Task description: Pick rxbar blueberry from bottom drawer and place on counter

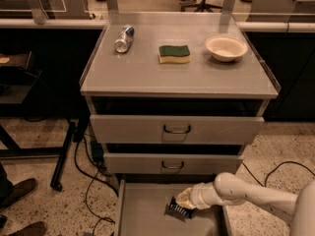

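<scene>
The bottom drawer (142, 215) stands pulled open below the two handled drawers. The rxbar blueberry (178, 209), a small dark bar with white lettering, lies tilted over the drawer's grey floor toward its right side. My gripper (183, 201) reaches in from the right on a white arm and is right at the bar, touching or gripping its upper edge. The counter (147, 70) is the grey cabinet top above.
On the counter lie a tipped can (124, 38), a green-and-yellow sponge (174, 53) and a white bowl (226, 47). Cables (86, 181) trail on the floor left of the cabinet. A shoe (17, 193) shows at the lower left.
</scene>
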Available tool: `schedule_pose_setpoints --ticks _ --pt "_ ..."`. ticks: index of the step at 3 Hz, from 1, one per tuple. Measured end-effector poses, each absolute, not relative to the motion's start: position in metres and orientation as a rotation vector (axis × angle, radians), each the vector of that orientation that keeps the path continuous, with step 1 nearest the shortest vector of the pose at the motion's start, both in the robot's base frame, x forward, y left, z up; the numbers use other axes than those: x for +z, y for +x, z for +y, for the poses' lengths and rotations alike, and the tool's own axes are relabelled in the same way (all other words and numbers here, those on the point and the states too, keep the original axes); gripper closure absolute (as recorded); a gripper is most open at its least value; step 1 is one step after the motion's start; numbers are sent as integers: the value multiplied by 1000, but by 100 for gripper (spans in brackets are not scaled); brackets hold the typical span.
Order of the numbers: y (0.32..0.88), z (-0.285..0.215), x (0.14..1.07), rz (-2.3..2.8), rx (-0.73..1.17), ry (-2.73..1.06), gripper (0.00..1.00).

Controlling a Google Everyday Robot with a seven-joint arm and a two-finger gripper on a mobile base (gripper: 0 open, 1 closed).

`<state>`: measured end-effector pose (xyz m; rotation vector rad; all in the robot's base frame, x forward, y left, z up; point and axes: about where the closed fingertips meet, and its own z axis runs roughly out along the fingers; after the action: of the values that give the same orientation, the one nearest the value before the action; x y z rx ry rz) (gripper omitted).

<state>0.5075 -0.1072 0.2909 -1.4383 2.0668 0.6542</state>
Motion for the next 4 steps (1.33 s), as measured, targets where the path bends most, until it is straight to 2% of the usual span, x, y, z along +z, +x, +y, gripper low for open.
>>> schedule_pose_setpoints --ticks 1,3,4 --pt "505 -125 357 2035 563 -1443 100" --pt "505 -123 366 2011 572 -1430 100" --pt "497 -128 426 1921 512 -1431 100"
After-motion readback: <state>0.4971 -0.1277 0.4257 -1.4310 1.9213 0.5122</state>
